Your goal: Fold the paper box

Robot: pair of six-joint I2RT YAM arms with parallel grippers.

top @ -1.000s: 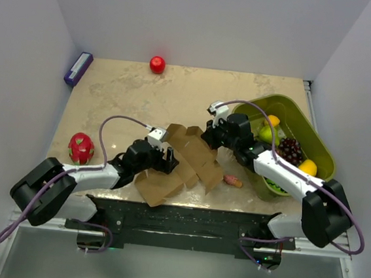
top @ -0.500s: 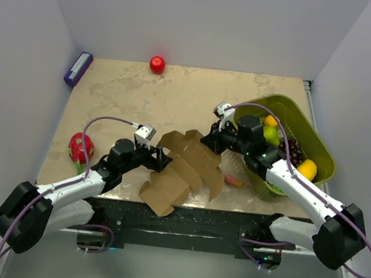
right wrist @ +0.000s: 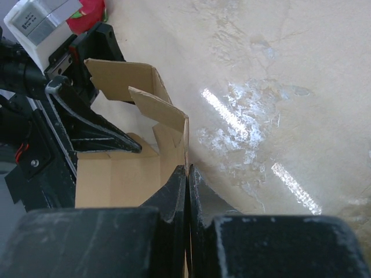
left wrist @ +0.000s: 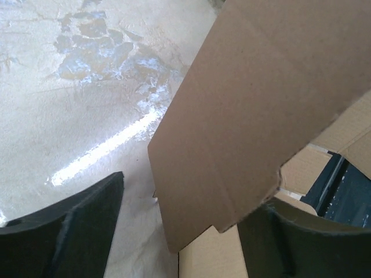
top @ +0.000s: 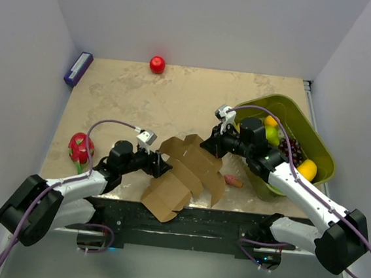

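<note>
Note for your run: the paper box (top: pixel 185 175) lies partly unfolded on the tabletop (top: pixel 130 101), between your two arms, with its panels creased and one flap raised. Your right gripper (top: pixel 211 145) is at the box's far right corner; its jaws are pinched together on a thin upright cardboard wall, and the right wrist view shows the edge sandwiched between the fingers (right wrist: pixel 174 197). Your left gripper (top: pixel 160 165) is at the box's left side with its jaws spread wide. A brown flap stands in the gap, but you cannot tell from the left wrist view whether it touches either finger. Just right of the box: a small reddish item (top: pixel 233 180), then the green basket (top: pixel 316 142) with grapes (top: pixel 291 149). Left of the box: a dragon fruit (top: pixel 81 147). Well beyond it: a red ball (top: pixel 157 64).
</note>
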